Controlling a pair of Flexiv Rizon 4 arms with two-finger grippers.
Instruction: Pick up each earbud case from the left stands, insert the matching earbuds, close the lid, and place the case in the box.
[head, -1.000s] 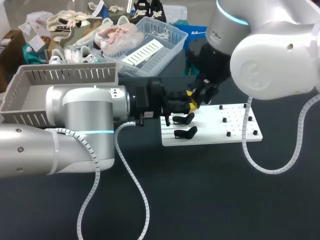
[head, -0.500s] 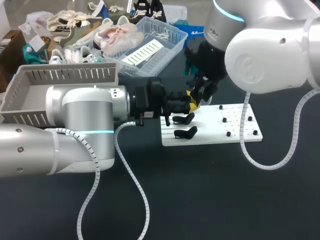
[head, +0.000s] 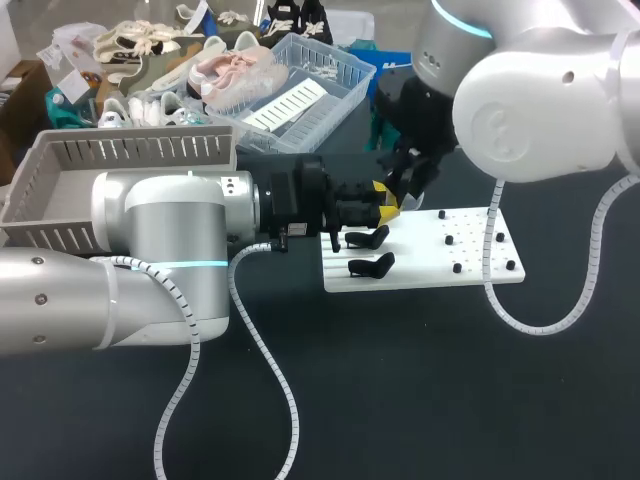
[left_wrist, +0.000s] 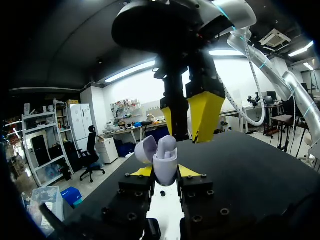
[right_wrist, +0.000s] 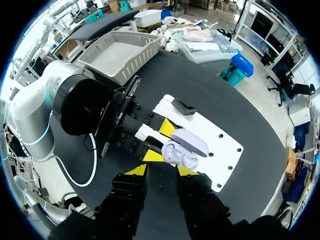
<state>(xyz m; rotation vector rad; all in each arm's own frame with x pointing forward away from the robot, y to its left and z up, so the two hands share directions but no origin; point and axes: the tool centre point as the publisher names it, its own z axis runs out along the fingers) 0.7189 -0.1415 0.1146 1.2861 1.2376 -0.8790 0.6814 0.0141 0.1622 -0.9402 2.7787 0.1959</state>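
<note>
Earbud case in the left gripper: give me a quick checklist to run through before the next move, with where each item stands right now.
1. Earbud case held by left gripper: ok, both yellow tips press its sides.
2. Lid open: ok, it is tilted back.
3. Earbuds seated: cannot tell; two show in the case, but how deep they sit is unclear.
4. Right gripper empty: ok, open with nothing between the fingers.
5. Right gripper lined up with the case: ok, it hangs just above it.

right end effector (left_wrist: 186, 124) above the case (left_wrist: 165, 163)
</note>
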